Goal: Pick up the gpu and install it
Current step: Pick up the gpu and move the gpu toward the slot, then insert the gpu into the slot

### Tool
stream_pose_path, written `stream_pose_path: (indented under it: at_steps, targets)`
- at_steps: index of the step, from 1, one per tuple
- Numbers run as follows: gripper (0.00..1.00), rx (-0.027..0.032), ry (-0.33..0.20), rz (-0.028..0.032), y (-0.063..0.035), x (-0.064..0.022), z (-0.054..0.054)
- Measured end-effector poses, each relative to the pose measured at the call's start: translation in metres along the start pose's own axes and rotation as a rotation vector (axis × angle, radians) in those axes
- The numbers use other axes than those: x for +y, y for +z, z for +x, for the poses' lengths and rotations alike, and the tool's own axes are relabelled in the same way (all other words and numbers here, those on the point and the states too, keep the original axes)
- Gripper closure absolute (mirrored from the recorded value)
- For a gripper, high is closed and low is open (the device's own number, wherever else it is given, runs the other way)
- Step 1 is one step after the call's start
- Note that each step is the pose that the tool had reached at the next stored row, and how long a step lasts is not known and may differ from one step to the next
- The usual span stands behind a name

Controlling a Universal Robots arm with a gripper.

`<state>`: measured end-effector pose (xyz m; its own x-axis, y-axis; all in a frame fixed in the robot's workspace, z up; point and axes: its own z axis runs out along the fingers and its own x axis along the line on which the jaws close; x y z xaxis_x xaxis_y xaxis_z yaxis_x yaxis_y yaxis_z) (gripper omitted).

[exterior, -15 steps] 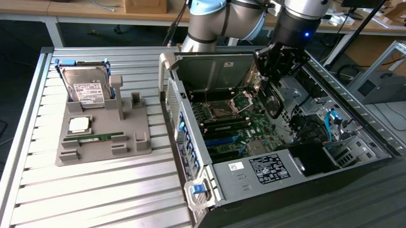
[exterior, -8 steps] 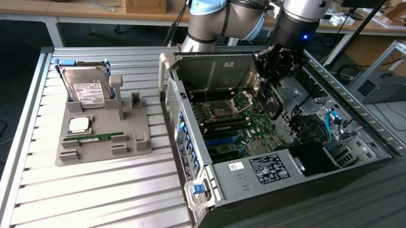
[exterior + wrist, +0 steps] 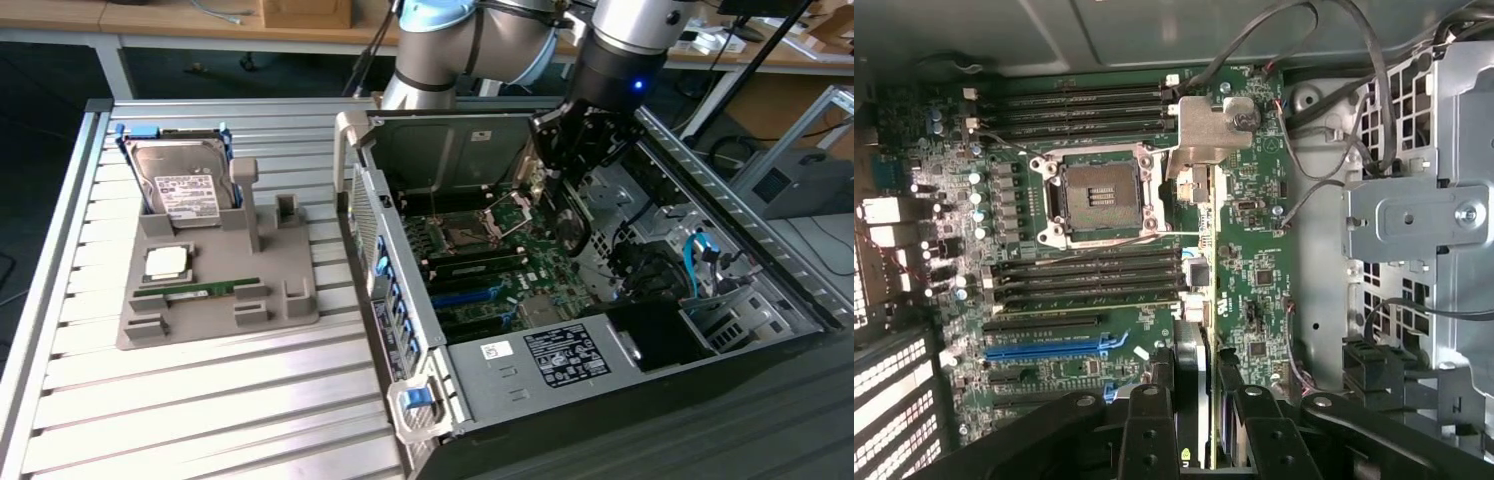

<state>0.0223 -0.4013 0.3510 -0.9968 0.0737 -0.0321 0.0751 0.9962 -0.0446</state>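
Dark gpu (image 3: 1195, 350) clamped edge-on in the gripper (image 3: 1197, 400), over the motherboard (image 3: 1254, 270).

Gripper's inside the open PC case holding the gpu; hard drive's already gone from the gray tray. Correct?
Not quite. The hard drive is not gone: the exterior view shows it standing in the gray tray. The rest holds: the gripper is inside the open PC case, holding the gpu.
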Motion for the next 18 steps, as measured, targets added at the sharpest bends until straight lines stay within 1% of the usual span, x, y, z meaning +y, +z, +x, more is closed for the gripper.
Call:
stream_pose_path:
  at_steps: [12,15,18]
  targets:
    - [0.73,0.0000,0.000,0.0000,0.0002,0.0000,0.0000]
    - [0.73,-0.0003,-0.006,-0.0003,0.0003,0.0000,0.0000]
    - [0.73,-0.0010,-0.023,-0.0008,0.0002,0.0000,0.0000]
